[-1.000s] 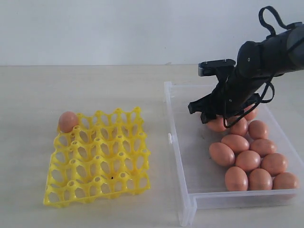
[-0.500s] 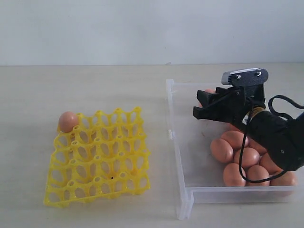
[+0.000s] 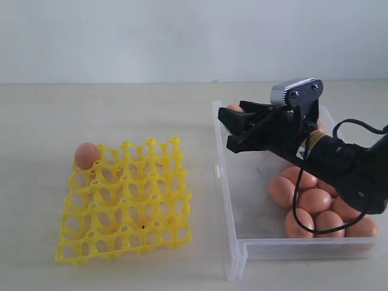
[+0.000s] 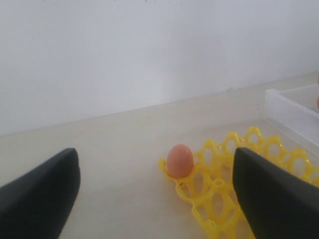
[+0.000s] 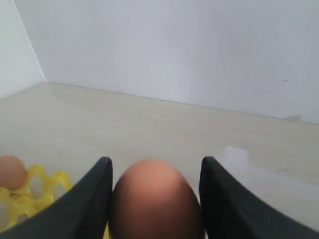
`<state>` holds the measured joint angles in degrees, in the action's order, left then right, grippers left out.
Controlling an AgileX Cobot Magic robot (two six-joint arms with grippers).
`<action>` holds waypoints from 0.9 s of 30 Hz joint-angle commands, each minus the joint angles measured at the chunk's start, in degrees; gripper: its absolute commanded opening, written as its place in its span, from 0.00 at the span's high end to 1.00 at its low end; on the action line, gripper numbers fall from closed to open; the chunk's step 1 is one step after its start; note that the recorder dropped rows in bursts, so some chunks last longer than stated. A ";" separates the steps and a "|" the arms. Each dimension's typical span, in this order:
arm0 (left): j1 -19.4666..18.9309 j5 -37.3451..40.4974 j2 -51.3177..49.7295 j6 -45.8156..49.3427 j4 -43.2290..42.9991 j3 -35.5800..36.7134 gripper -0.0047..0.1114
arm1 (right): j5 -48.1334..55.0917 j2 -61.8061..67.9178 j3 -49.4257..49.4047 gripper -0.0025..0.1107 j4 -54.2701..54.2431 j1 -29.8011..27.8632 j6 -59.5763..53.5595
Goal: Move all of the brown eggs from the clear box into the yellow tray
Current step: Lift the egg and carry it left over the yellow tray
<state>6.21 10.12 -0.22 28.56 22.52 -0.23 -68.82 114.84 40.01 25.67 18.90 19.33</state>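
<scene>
My right gripper (image 3: pixel 234 125) is shut on one brown egg (image 3: pixel 233 108), held above the left wall of the clear box (image 3: pixel 225 200). The right wrist view shows that egg (image 5: pixel 157 199) pinched between both fingers of the gripper (image 5: pixel 155 162). Several more brown eggs (image 3: pixel 315 203) lie at the box's right side, partly hidden by the arm. The yellow tray (image 3: pixel 124 245) sits to the left with a single egg (image 3: pixel 86 155) in its far left corner cup. In the left wrist view, my left gripper (image 4: pixel 157 172) is open and empty near that egg (image 4: pixel 179 160) and the tray (image 4: pixel 214 194).
The left arm does not show in the exterior view. Pale bare tabletop (image 3: pixel 121 109) lies behind the tray and between tray and box. The box has a small latch tab (image 3: pixel 216 174) on its left wall. A white wall backs the table.
My right gripper lifted an egg out of the pile in the box and carried it leftward, from over the eggs to above the box's left wall. The tray and its egg stayed put.
</scene>
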 commanded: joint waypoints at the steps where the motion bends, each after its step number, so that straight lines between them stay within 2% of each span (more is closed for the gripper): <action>1: 0.37 -0.03 0.22 -0.45 0.38 0.23 0.29 | -1.14 -0.30 4.21 0.98 1.86 5.09 1.08; 8: 0.37 -0.03 0.22 -0.45 0.38 0.23 0.29 | -1.14 5.25 13.96 0.98 1.09 14.85 2.22; 17: 0.37 -0.03 0.22 -0.45 0.38 0.23 0.29 | -1.14 13.17 25.83 0.98 -0.89 19.42 10.64; 27: 0.37 -0.03 0.22 -0.45 0.38 0.23 0.29 | 20.09 16.54 35.30 0.98 -3.85 24.39 11.81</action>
<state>6.21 10.12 -0.22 28.56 22.52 -0.23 -55.32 130.51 73.54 24.20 43.06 30.39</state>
